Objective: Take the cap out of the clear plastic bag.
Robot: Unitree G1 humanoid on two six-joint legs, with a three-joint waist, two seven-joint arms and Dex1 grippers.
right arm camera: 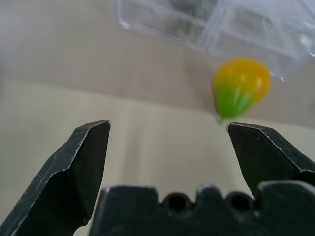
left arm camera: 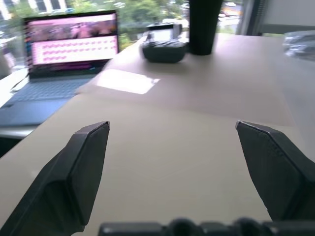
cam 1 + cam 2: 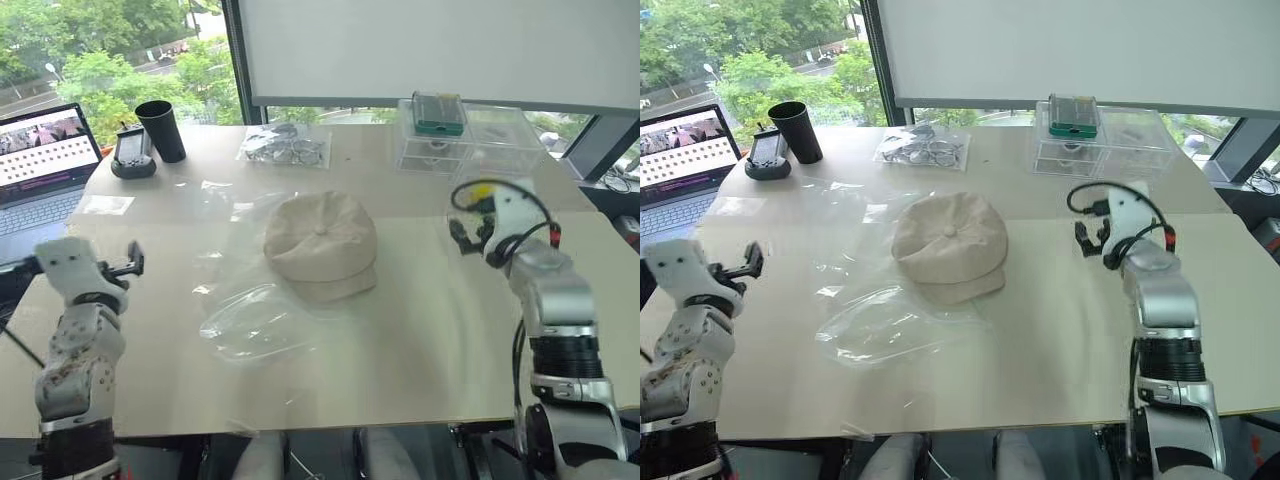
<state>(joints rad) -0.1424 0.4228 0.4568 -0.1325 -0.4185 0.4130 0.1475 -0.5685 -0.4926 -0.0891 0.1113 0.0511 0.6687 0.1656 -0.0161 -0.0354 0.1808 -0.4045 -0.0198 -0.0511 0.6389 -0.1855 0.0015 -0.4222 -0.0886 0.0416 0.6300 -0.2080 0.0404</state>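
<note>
From the head camera you see the cap [image 3: 321,246] lying crown-up near the middle of the desk [image 3: 430,340], its brim toward you. It rests on top of the clear plastic bag [image 3: 255,322], which spreads flat and wrinkled from under the cap toward your left and front; whether any part of the cap is tucked inside the bag, you cannot tell. Your left pincer [image 3: 128,260] hangs over the desk's left edge, well apart from the bag, with its fingers spread and nothing between them. Your right pincer [image 3: 1089,239] sits on the right half of the desk, well apart from the cap, fingers likewise apart and empty. At the far side stand a black cup [image 3: 161,130], a small dark device [image 3: 132,155] just beside it, a smaller clear bag with dark contents [image 3: 286,146], and a clear plastic organizer [image 3: 465,138] with a green box [image 3: 438,113] on top. A laptop [image 3: 40,165] is at the far left.

In your left wrist view, the two black fingers [image 2: 81,169] stand wide apart over bare desk, facing the laptop, device and cup.

In your right wrist view, the fingers [image 1: 83,162] are wide apart too, with a yellow-and-green ball-like object [image 1: 240,87] and the clear organizer beyond them.
</note>
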